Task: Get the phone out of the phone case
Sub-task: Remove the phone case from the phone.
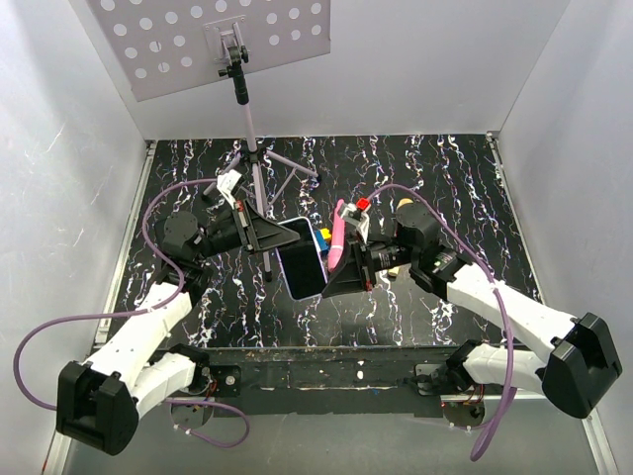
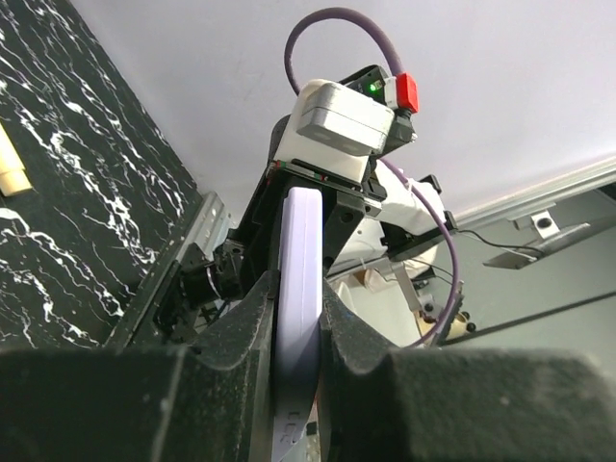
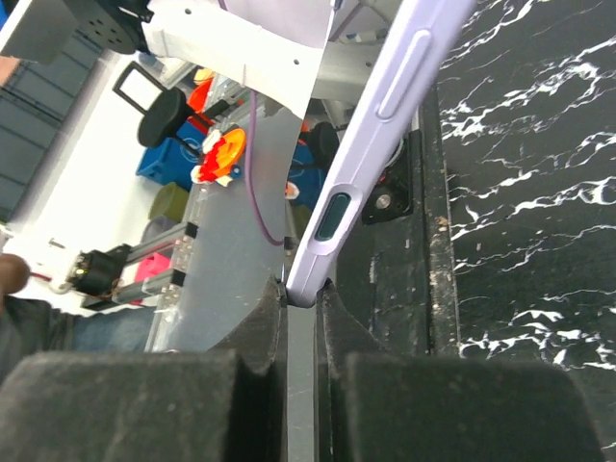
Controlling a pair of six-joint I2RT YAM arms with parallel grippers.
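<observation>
The phone (image 1: pixel 300 260) shows its glossy black screen inside the pale lavender phone case (image 1: pixel 320 277) and is held tilted above the middle of the table between both grippers. My left gripper (image 1: pixel 289 236) is shut on the case's upper left edge. In the left wrist view the lavender case edge (image 2: pixel 298 260) runs between its fingers, with the gripper (image 2: pixel 296 332) shut on it. My right gripper (image 1: pixel 334 277) is shut on the case's lower right corner. In the right wrist view the case side (image 3: pixel 385 125), with a button and a cutout, rises from the gripper (image 3: pixel 304 294).
A tripod stand (image 1: pixel 255 158) holding a perforated white board (image 1: pixel 213 40) stands just behind the left gripper. A pink object (image 1: pixel 339 230) and small coloured blocks (image 1: pixel 323 237) lie right behind the phone. White walls close in the black marbled table (image 1: pixel 435 168).
</observation>
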